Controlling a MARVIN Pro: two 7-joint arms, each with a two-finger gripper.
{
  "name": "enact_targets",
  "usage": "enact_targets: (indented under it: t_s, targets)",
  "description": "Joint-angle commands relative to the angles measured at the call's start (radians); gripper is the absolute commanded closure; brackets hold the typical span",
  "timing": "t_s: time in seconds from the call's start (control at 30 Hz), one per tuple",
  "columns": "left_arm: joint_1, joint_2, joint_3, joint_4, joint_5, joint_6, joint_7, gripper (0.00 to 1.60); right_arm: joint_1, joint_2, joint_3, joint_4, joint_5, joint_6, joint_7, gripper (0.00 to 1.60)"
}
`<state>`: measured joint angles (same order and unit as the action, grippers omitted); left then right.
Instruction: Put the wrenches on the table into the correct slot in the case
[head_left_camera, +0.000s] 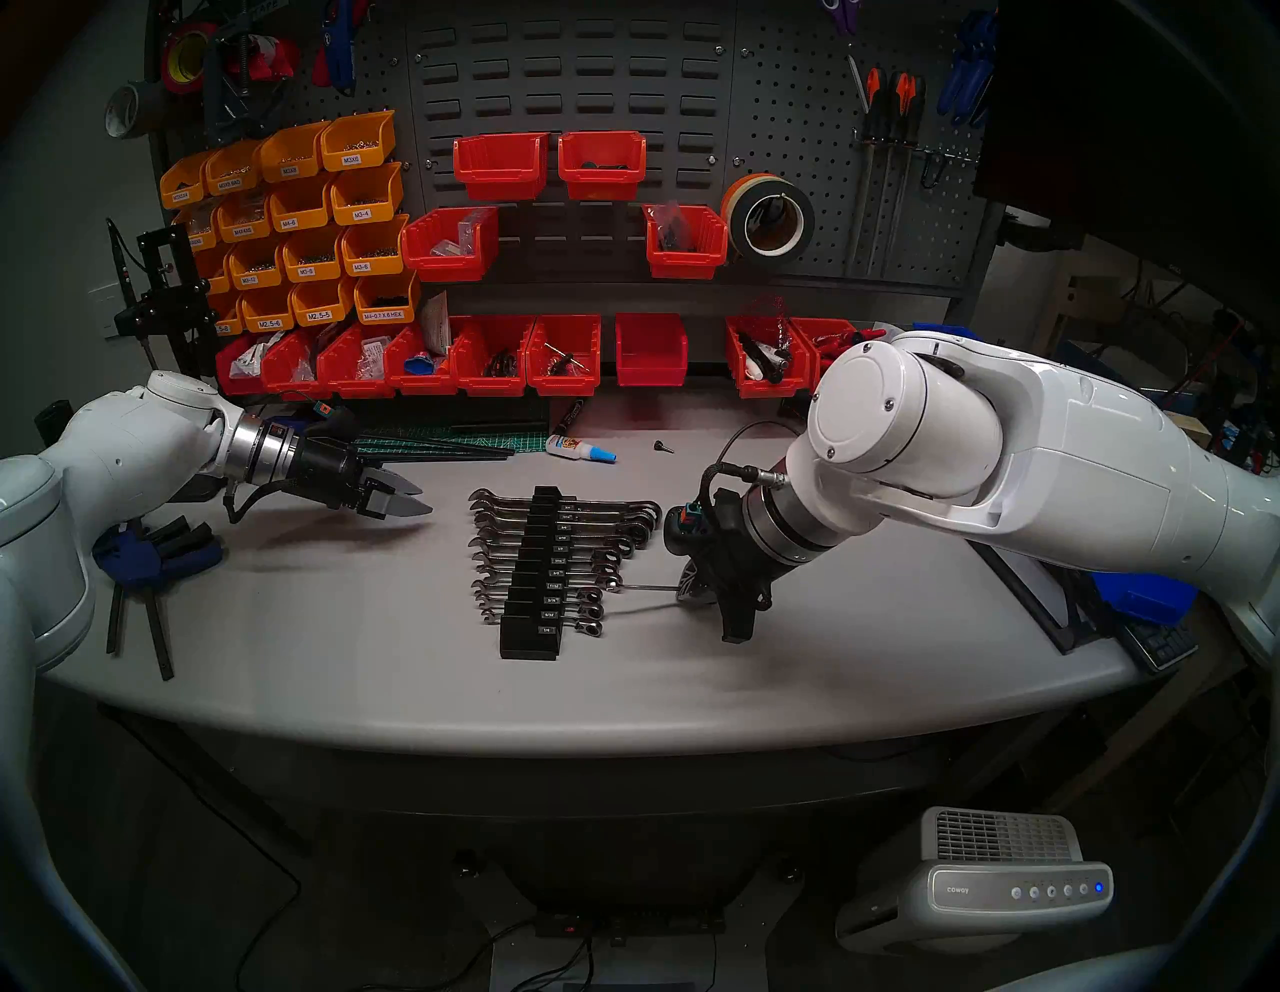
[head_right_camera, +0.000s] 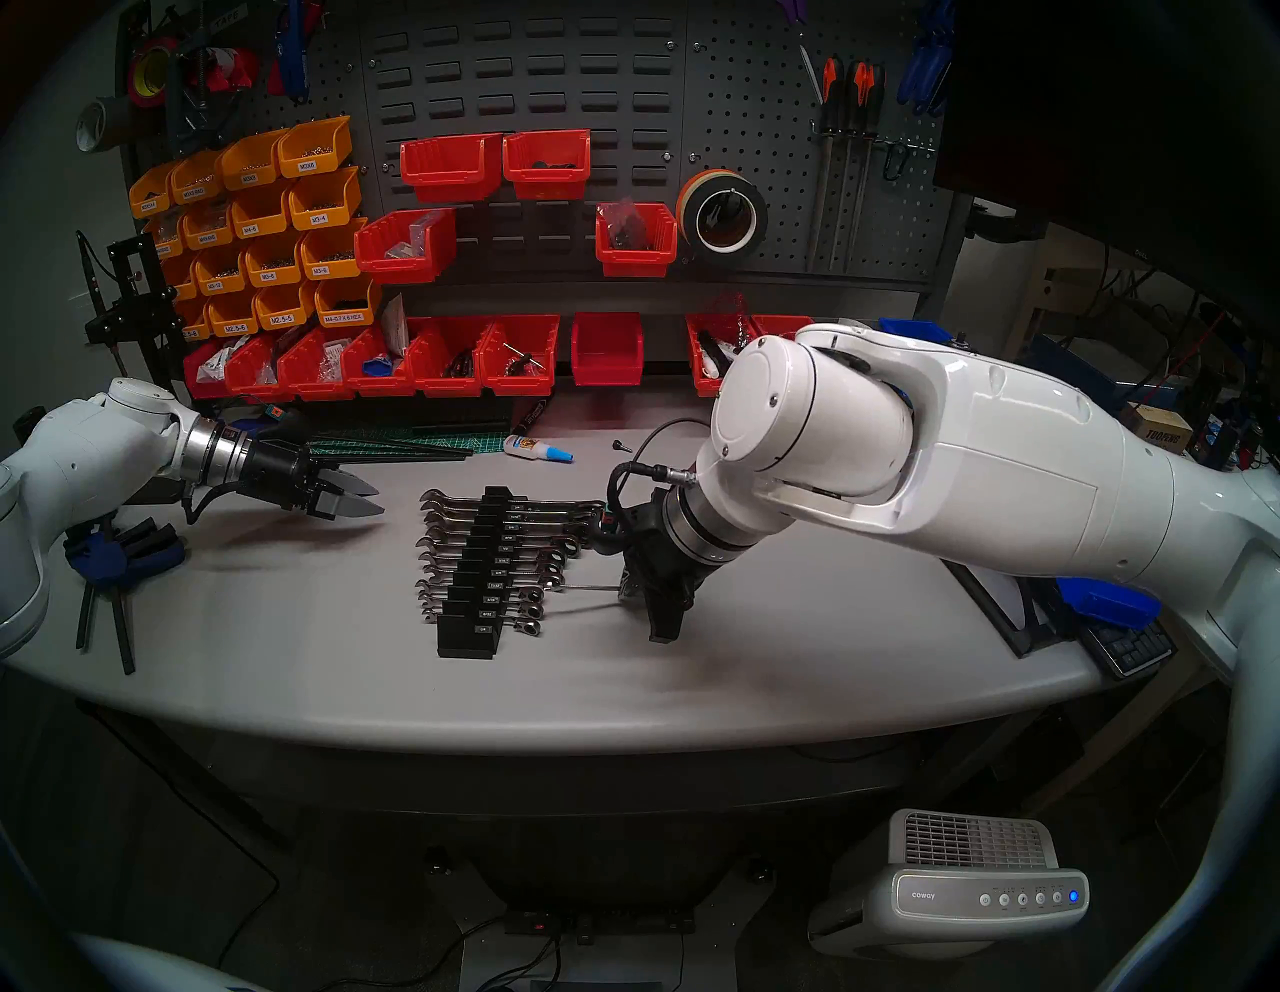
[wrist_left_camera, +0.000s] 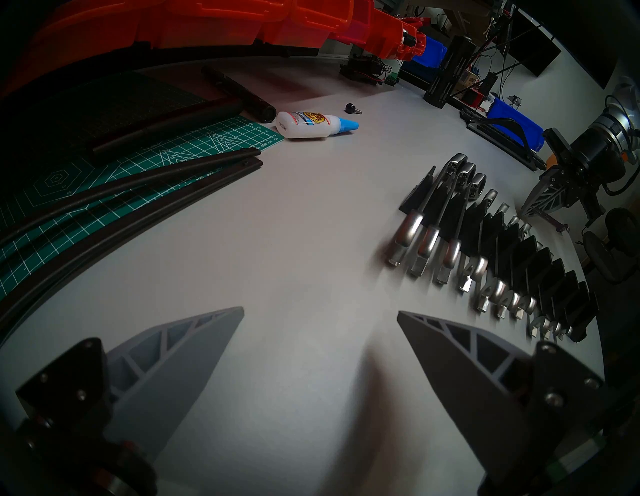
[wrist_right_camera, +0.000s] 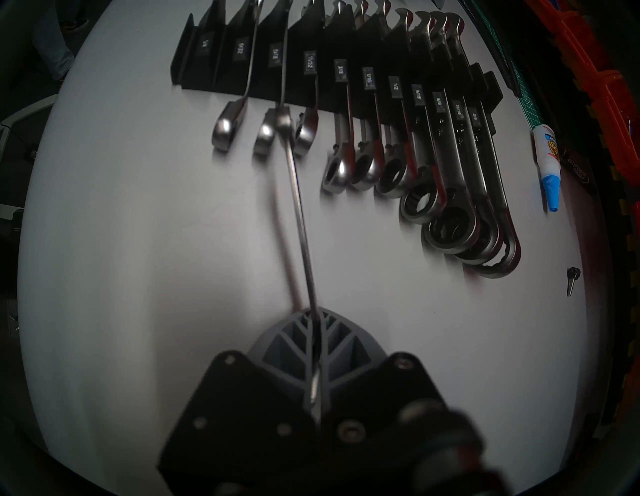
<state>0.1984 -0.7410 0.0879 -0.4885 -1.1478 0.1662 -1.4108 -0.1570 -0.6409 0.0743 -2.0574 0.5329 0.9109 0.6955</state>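
Note:
My right gripper is shut on one end of a slim silver wrench. The wrench is held level just above the grey table. Its free end points left and reaches the ring heads of the small chrome wrenches in the black case. The case lies mid-table with several ratchet wrenches in its labelled grooves. My left gripper hovers open and empty left of the case. Beyond the case, the left wrist view shows the right gripper holding the wrench.
A glue bottle, a small screw and a green cutting mat lie behind the case. Red bins line the back. Blue clamps sit at the left edge and a keyboard at the right.

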Motion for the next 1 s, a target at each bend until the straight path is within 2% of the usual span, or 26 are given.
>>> enact_targets:
  t_s: [0.0, 0.97]
  targets:
    - [-0.027, -0.002, -0.010, 0.003, -0.002, -0.001, -0.002, 0.00, 0.016, 0.003, 0.024, -0.003, 0.001, 0.000, -0.014, 1.60]
    - [-0.027, -0.002, -0.010, 0.003, -0.002, -0.001, -0.002, 0.00, 0.022, 0.004, 0.017, -0.004, 0.011, -0.002, -0.024, 1.60]
